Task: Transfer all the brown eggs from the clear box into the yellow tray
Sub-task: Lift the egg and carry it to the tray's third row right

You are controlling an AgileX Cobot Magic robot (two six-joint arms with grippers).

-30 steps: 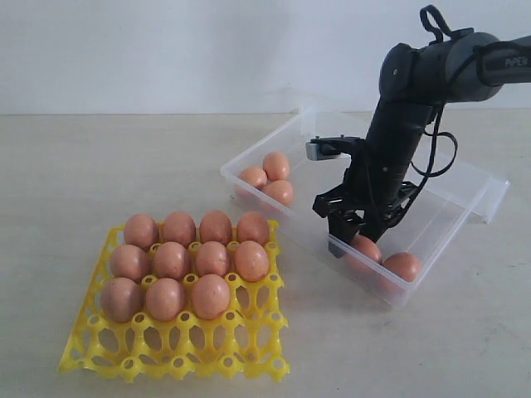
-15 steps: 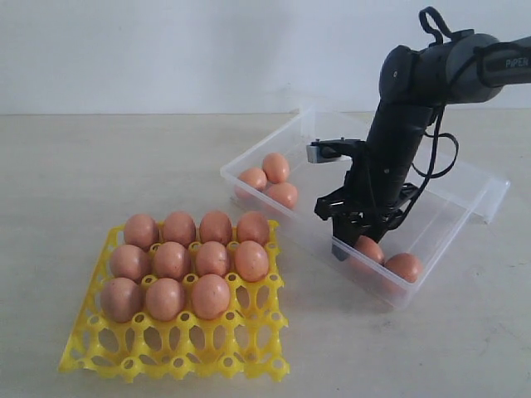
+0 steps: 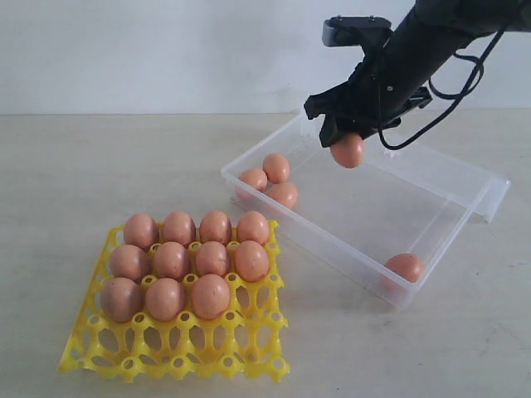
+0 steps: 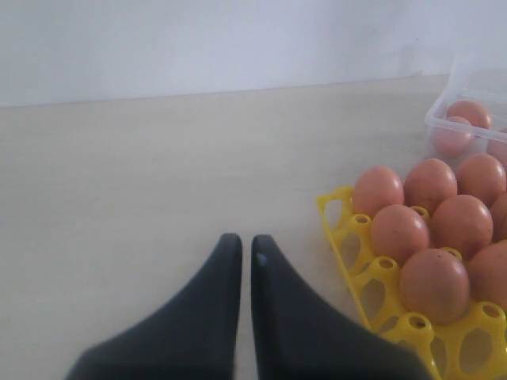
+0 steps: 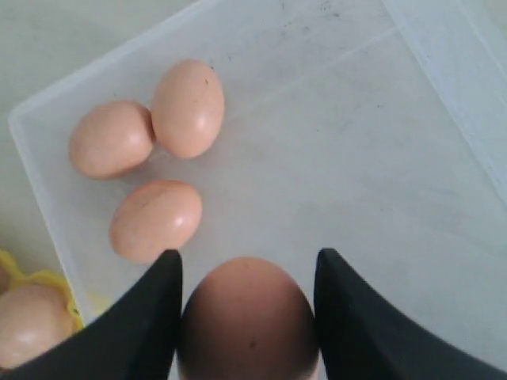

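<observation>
Exterior, right gripper: the right gripper (image 3: 343,143) hangs above the clear box (image 3: 332,240), pinching one brown egg (image 3: 348,151) well clear of the box floor
Exterior, box: three eggs (image 3: 276,168) cluster in the far left corner; a lone egg (image 3: 405,267) lies in the near right corner
Exterior, tray: the yellow tray (image 3: 199,352) sits on the desk (image 3: 83,166) just beside the box; eleven eggs (image 3: 172,259) fill its two back rows and three cups of the third
Left wrist: only this view shows the left gripper (image 4: 245,257); fingers pressed almost together on nothing, over bare desk; a tray corner lies nearby
Right wrist: both fingers (image 5: 150,317) flank the pinched egg; of the three eggs below, two touch and the third lies just apart; the lone egg is out of frame
</observation>
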